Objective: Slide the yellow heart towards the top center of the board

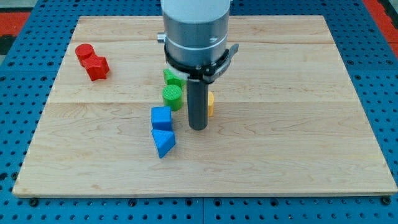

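The yellow heart [211,104] lies near the board's middle, mostly hidden behind my rod; only a sliver shows on the rod's right side. My tip [198,128] rests on the board just below and slightly left of the heart, seemingly touching it. A green cylinder [172,98] stands just left of the rod, with a second green block [171,78] behind it, partly hidden by the arm.
A blue cube [161,117] and a blue triangular block [163,142] sit left of my tip. A red cylinder [84,52] and a red block [97,67] lie at the upper left. The wooden board [298,124] lies on a blue pegboard.
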